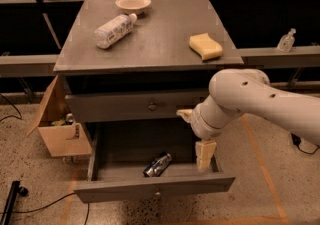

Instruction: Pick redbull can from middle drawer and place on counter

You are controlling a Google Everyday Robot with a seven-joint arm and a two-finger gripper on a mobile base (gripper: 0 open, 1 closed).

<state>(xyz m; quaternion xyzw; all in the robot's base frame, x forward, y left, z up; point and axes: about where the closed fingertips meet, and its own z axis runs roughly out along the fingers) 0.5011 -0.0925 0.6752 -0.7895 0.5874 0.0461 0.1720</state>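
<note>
The redbull can [157, 164] lies on its side on the floor of the open middle drawer [155, 188], near its front centre. My gripper [196, 136] hangs over the drawer's right side, to the right of the can and slightly above it. It is open and empty: one cream finger [204, 154] points down into the drawer and the other [184, 114] sticks out to the left by the closed top drawer. The grey counter [160, 44] is the cabinet top above. My white arm comes in from the right.
On the counter lie a clear plastic bottle [114, 30], a shallow bowl [133, 3] and a yellow sponge [205, 46]. An open cardboard box [60, 136] stands on the floor to the left of the cabinet. A small bottle [286, 41] sits on the right ledge.
</note>
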